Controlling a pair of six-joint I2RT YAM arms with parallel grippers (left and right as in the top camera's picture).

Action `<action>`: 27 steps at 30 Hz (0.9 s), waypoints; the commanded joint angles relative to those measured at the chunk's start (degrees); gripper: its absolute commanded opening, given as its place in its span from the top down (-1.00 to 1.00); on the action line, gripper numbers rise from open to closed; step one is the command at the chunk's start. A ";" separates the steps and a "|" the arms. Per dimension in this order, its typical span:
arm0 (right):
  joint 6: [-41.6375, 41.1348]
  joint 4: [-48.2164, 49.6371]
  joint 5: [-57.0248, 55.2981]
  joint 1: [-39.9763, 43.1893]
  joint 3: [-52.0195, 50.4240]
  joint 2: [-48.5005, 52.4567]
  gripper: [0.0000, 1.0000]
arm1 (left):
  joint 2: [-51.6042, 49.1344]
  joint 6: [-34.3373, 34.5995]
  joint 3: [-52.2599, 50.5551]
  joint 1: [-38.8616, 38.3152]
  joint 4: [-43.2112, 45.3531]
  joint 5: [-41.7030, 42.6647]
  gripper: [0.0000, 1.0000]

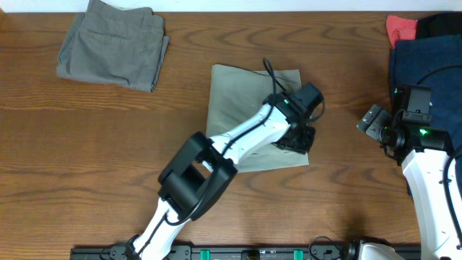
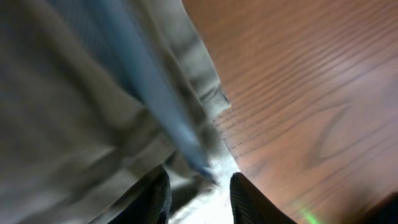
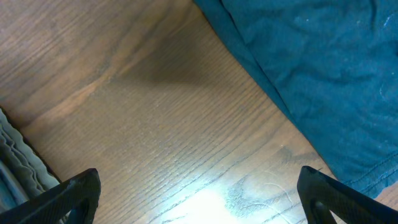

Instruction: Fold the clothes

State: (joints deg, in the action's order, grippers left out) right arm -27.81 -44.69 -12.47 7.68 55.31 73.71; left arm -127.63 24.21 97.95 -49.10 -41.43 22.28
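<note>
The pale khaki-green shorts (image 1: 238, 101) lie folded into a rough square at the table's middle. My left gripper (image 1: 296, 139) is down on their right edge. In the left wrist view its fingers (image 2: 199, 199) are closed partway with layered shorts fabric (image 2: 93, 106) between them, at the cloth's edge next to bare wood. My right gripper (image 1: 375, 123) is open and empty over bare table between the shorts and a navy garment. Its fingers (image 3: 199, 199) are spread wide, and the shorts' edge (image 3: 18, 162) shows at the lower left of the right wrist view.
Darker grey-olive shorts (image 1: 112, 43) lie folded at the back left. A navy blue garment (image 1: 433, 65) lies at the right edge, also in the right wrist view (image 3: 311, 62), with a red cloth (image 1: 401, 29) behind it.
</note>
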 commanded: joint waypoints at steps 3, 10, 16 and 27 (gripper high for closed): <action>0.68 0.07 -1.03 -0.52 0.02 -0.09 -0.99 | -0.76 0.02 -0.61 -1.07 0.00 1.92 0.34; 0.68 0.09 -1.01 -0.52 0.02 -0.09 -0.98 | 6.34 -6.43 0.66 -0.50 0.20 -0.90 0.35; 0.66 0.11 -0.98 -0.52 0.02 -0.09 -0.99 | 11.58 -6.36 0.68 1.97 1.92 -14.56 0.33; 0.68 0.11 -0.98 -0.52 0.02 -0.09 -0.99 | 5.09 -6.36 0.52 9.03 16.48 -16.57 0.33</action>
State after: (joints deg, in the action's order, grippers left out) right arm -27.81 -44.71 -12.49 7.70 55.31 73.71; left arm -119.57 19.00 98.39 -40.49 -27.99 7.22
